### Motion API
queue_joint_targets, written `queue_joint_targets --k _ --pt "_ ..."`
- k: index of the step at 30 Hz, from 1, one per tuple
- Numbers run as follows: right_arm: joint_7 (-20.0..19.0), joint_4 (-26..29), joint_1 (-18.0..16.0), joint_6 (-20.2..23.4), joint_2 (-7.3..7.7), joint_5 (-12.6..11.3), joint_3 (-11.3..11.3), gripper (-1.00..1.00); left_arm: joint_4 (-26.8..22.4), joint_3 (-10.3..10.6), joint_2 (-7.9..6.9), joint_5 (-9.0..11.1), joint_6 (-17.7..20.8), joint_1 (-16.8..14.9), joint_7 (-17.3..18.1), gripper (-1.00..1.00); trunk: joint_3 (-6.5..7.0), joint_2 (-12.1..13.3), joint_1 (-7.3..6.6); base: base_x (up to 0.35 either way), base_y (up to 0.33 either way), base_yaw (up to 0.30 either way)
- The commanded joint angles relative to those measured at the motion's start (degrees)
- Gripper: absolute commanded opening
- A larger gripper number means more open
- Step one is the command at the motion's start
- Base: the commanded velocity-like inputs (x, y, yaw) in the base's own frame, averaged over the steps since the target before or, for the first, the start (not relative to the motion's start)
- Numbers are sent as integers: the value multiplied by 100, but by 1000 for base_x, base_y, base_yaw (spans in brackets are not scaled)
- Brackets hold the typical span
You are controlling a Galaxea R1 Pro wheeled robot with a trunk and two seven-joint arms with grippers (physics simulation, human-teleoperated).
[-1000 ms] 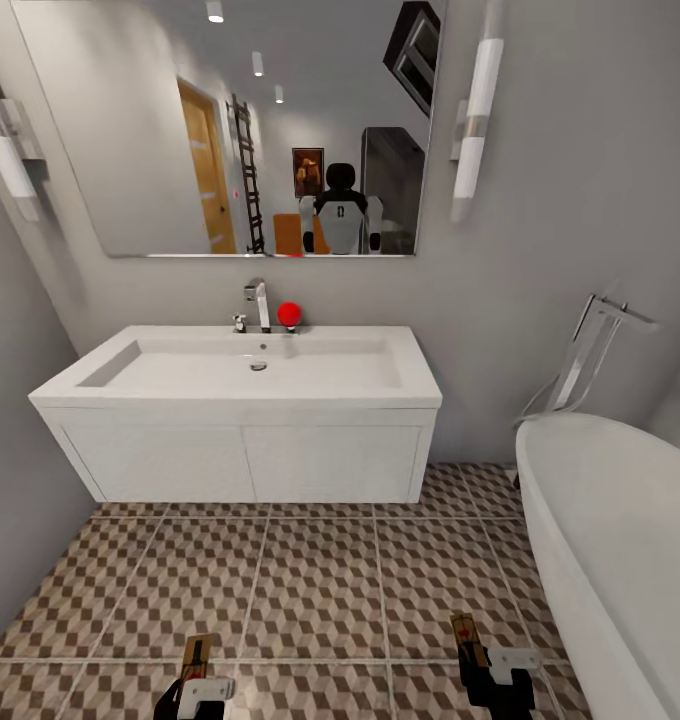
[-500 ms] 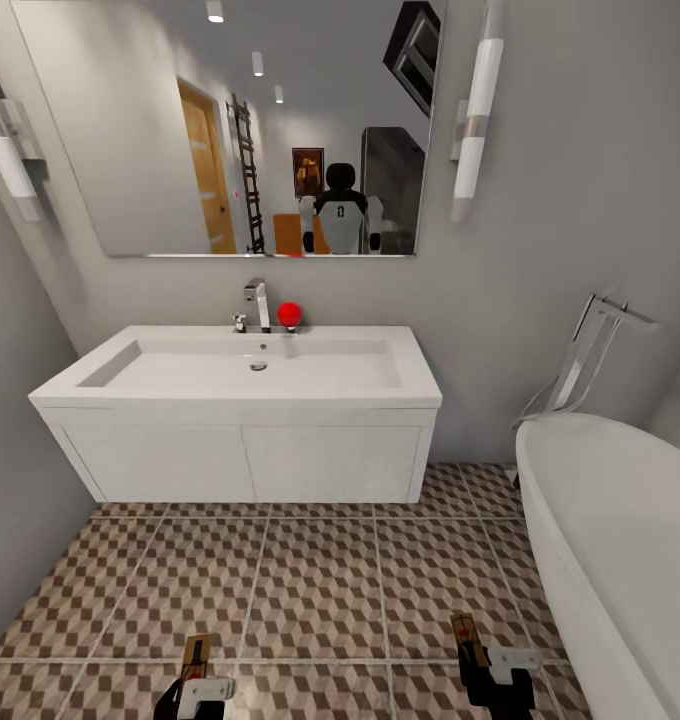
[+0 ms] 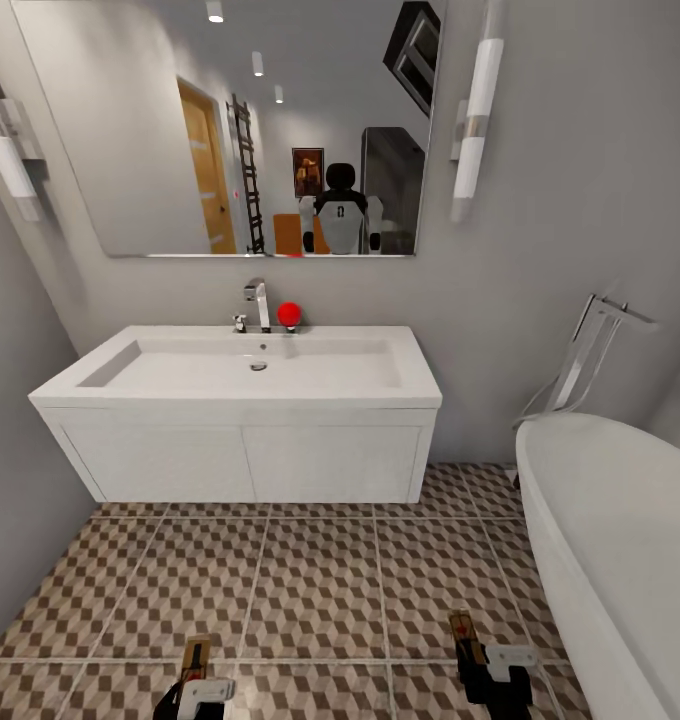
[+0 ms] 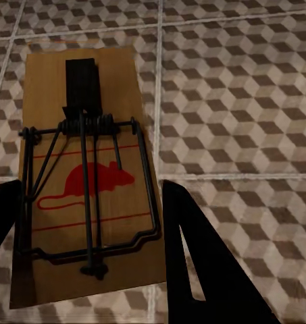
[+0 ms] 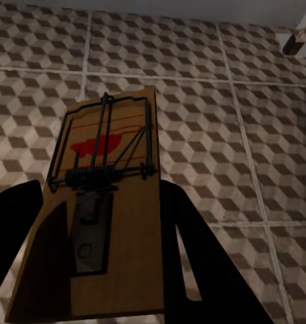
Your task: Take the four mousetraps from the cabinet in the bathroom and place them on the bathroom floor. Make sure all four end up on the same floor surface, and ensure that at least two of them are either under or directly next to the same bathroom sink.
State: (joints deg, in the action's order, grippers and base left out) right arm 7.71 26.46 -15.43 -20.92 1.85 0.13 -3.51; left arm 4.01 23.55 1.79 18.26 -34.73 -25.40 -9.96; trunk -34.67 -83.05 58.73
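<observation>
Each gripper holds one mousetrap, low over the patterned bathroom floor (image 3: 315,575), in front of the white sink (image 3: 420,392). My left gripper (image 3: 202,692) is shut on a wooden mousetrap (image 3: 194,657). In the left wrist view this trap (image 4: 85,169), with a red mouse mark, lies between the dark fingers (image 4: 200,263). My right gripper (image 3: 500,672) is shut on another mousetrap (image 3: 465,630). The right wrist view has that trap (image 5: 105,202) between its fingers (image 5: 190,256), tiles beneath. The cabinet is in view.
The sink sits on a white wall-hung vanity (image 3: 245,460), with a tap and a red ball (image 3: 288,313) behind the basin. A white bathtub (image 3: 620,560) with a floor-standing tap (image 3: 590,350) fills the right side. A grey wall (image 3: 20,500) closes off the left.
</observation>
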Motion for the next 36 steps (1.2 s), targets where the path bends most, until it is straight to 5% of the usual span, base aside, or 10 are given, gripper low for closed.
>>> queue_joint_targets --k 1,6,11,12,17,21,25,27,36 --pt "50 42 -4 9 -5 72 -55 -100 2 40 7 -1 199 -9 -48 -100 -5 -3 0 0 0 0" --pt "74 546 -10 545 -199 430 -90 -100 -839 22 -64 2 1844 -9 -45 -100 -5 -3 0 0 0 0" --pt "71 1375 -81 1683 -486 557 -97 -100 -2976 0 -281 -4 4330 -19 -40 -100 -5 -3 0 0 0 0" --pt "71 1437 -117 1782 -524 562 -97 -100 -3143 -11 -291 -5 4577 -26 -40 -100 -5 -3 0 0 0 0" --pt "65 1567 -868 2695 -789 602 -97 -100 -3781 -113 -263 -11 5984 -462 -57 -100 -5 -3 0 0 0 0" --pt "64 1299 -1595 3087 -851 604 -97 -100 -3169 -135 -240 -15 6164 -1122 -66 -100 -5 -3 0 0 0 0" --pt "64 925 -1907 3155 -901 605 -97 -100 -2478 -137 -188 -12 5225 -1289 -65 -100 -5 -3 0 0 0 0" --pt "71 842 -1933 3160 -1020 609 -97 -100 -2463 -139 -119 -9 5107 -1303 -74 -100 -5 -3 0 0 0 0" --pt "86 784 -1946 3602 -1130 593 -90 -100 -2629 -148 -117 -6 6283 -1309 -81 -100 -5 -3 0 0 0 0"
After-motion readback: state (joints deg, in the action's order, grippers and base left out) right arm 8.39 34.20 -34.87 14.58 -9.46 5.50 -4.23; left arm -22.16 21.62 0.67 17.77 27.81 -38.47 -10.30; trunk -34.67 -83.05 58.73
